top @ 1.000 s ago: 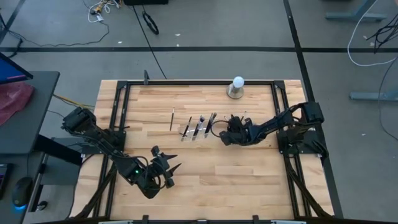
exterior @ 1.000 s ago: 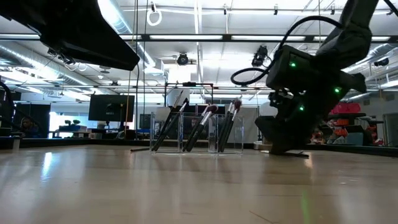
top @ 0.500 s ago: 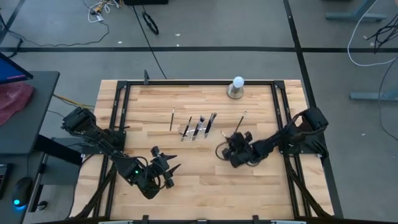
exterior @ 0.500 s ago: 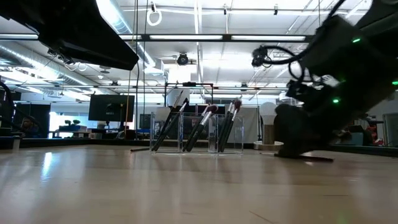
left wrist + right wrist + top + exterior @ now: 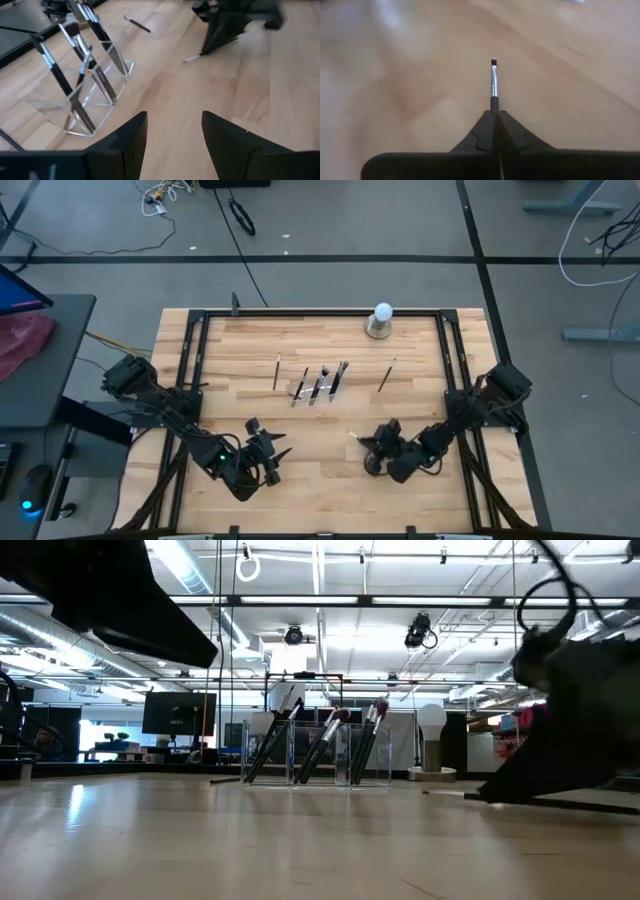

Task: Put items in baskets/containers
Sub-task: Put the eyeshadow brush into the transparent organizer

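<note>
The clear holder (image 5: pixel 318 385) stands mid-table with several dark brushes leaning in its compartments; it also shows in the low view (image 5: pixel 315 755) and the left wrist view (image 5: pixel 90 75). One loose brush (image 5: pixel 277 370) lies to the holder's left, another (image 5: pixel 387 375) to its right. My right gripper (image 5: pixel 372 448) is low over the table, near of the holder, shut on a thin brush (image 5: pixel 493 80) with a silvery ferrule and a dark tip. My left gripper (image 5: pixel 268 456) waits open near the table's near-left part. My right gripper pinches the thin brush by its dark handle (image 5: pixel 494 102) between the two shut fingers. The brush lies along the fingers and sticks out past their tips toward the table's left, ferrule and bristle tip (image 5: pixel 192 58) foremost. Whether the tip touches the wood cannot be told.
A white ball on a grey base (image 5: pixel 381 320) stands at the far edge, right of centre. A black frame (image 5: pixel 190 350) runs round the table. Bare wood lies between the two grippers along the near side.
My right gripper has moved from just right of the holder toward the table's near edge, staying low, with the thin brush carried along. As it left, the loose brush to the holder's right came into view lying on the wood.
</note>
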You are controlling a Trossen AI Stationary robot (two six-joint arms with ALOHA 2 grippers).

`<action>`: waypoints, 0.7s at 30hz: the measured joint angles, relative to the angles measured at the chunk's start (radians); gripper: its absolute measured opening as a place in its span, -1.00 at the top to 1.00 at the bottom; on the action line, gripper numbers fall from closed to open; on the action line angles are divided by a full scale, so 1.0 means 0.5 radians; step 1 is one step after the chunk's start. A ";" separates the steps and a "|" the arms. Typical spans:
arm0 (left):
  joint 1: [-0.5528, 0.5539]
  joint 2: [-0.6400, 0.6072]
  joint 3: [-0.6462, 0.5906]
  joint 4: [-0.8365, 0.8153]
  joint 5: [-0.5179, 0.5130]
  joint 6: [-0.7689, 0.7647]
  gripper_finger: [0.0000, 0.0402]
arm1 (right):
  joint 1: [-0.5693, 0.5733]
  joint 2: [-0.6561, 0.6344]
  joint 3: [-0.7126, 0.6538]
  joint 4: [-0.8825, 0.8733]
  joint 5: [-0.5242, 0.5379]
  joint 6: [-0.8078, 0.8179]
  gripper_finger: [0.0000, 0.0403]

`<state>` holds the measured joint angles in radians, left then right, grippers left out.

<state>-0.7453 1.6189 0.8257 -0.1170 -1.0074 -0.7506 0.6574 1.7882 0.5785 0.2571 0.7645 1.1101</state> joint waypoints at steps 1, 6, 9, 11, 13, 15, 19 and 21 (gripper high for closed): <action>0.000 0.022 0.000 0.034 0.017 0.018 0.03 | 0.015 0.001 0.001 0.088 -0.004 -0.084 0.96; 0.004 0.224 0.000 0.423 0.067 0.313 0.03 | 0.074 -0.001 0.003 0.716 0.023 -0.682 0.96; 0.015 0.357 -0.001 0.837 0.087 0.638 0.03 | 0.090 -0.003 0.004 1.190 -0.074 -1.096 0.96; 0.037 0.425 -0.001 1.142 0.158 0.904 0.03 | 0.093 -0.004 0.005 1.501 -0.205 -1.353 0.96; 0.073 0.471 -0.002 1.491 0.289 1.180 0.03 | 0.091 -0.006 0.008 1.748 -0.377 -1.568 0.96; 0.119 0.497 -0.002 1.788 0.482 1.407 0.03 | 0.091 -0.007 0.008 1.928 -0.523 -1.728 0.96; 0.237 0.498 0.000 2.213 0.934 1.657 0.03 | 0.089 -0.008 0.047 2.020 -0.678 -1.891 0.96; 0.301 0.498 0.000 2.357 1.109 1.698 0.03 | 0.085 -0.008 0.091 1.991 -0.710 -1.944 0.96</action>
<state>-0.5949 1.8679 0.8257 1.0617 -0.4528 0.0985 0.6998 1.7844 0.6240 1.2526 0.4092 0.1379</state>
